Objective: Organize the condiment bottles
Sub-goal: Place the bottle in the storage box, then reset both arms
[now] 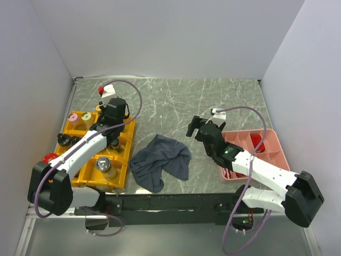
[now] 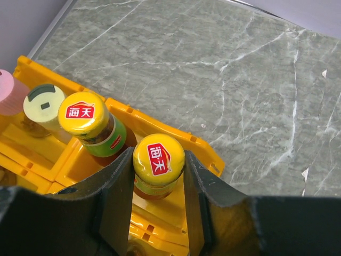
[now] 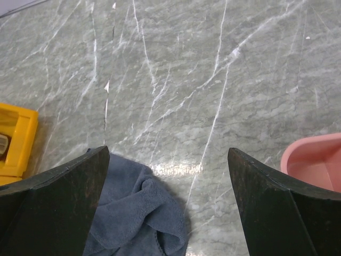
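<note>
My left gripper (image 2: 159, 156) is shut on a yellow-capped sauce bottle (image 2: 158, 169) that stands in the far right corner of the yellow tray (image 2: 205, 152). A second yellow-capped bottle (image 2: 85, 114) stands just left of it, then a pale-green cap (image 2: 43, 100) and a pink cap (image 2: 5, 88). From the top view the left gripper (image 1: 113, 114) hangs over the tray's far end. More bottles fill the tray: black caps (image 1: 64, 140), a red cap (image 1: 50, 157), a grey-lidded jar (image 1: 104, 166). My right gripper (image 1: 198, 127) is open and empty above the bare table.
A dark grey cloth (image 1: 160, 160) lies crumpled mid-table, just under the right gripper's left finger (image 3: 64, 186). A pink tray (image 1: 278, 149) at the right holds something red (image 1: 258, 143). A small white item with a red tip (image 1: 108, 89) is the camera mount on my left arm. White walls enclose the table.
</note>
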`<state>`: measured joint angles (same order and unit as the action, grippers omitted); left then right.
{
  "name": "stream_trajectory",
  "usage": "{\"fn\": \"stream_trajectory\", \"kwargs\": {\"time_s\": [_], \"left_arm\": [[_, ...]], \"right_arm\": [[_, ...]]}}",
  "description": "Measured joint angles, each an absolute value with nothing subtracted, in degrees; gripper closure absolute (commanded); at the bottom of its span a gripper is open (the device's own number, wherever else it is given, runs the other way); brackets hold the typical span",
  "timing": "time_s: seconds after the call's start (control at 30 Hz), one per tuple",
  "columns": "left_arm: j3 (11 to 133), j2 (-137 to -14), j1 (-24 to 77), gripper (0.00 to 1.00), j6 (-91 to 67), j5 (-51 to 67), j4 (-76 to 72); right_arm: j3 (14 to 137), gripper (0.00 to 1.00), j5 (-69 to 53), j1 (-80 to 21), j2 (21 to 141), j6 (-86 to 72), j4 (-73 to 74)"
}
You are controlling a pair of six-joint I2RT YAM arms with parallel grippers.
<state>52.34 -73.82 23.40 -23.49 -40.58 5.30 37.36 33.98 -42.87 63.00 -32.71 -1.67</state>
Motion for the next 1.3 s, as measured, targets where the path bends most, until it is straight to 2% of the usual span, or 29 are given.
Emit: {"fn": "stream_trajectory", "kwargs": {"time_s": [0.13, 0.2, 0.3, 0.33, 0.43, 0.53, 0.73, 0.93, 1.07, 1.3], "left_arm": [[51.4, -73.8, 22.8, 0.71, -25.2, -40.5, 4.8], [50.8, -73.7, 22.7, 0.70, -25.7, -40.6, 4.2], [50.3, -73.1, 22.7, 0.59, -26.3, -40.6, 4.1], [50.2, -72.9, 22.7, 0.49, -26.5, -40.6, 4.3], [50.2, -72.2, 22.7, 0.31, -26.8, -40.6, 4.6], [50.9, -70.0, 22.7, 0.22, -27.7, -40.5, 5.0], [54.0, -64.1, 22.7, 0.12, -28.3, -37.6, 6.6], [55.6, -56.2, 22.7, 0.01, -27.8, -25.5, 7.2], [55.3, -50.2, 22.7, 0.01, -28.2, -15.6, 6.8], [53.6, -43.9, 22.7, 0.01, -28.3, -0.4, 7.6]], "right_arm": [[37.6, 0.00, 33.8, -42.9, 63.1, -32.3, -1.7], [37.6, 0.00, 33.8, -42.9, 63.3, -32.1, -1.5], [37.6, 0.00, 33.8, -42.9, 63.4, -32.0, -1.3], [37.6, 0.00, 33.8, -42.9, 63.5, -31.9, -1.3], [38.0, 0.00, 33.7, -42.9, 64.1, -31.8, -1.1], [38.6, 0.00, 33.5, -42.9, 64.3, -31.8, -0.8], [38.7, 0.00, 32.8, -42.9, 64.3, -31.6, -0.4], [45.0, 0.00, 28.3, -42.9, 64.8, -31.6, 5.2], [51.0, 0.00, 24.3, -42.9, 63.2, -31.4, 9.0], [53.7, 0.00, 18.1, -42.9, 51.7, -29.6, 13.4]]}}
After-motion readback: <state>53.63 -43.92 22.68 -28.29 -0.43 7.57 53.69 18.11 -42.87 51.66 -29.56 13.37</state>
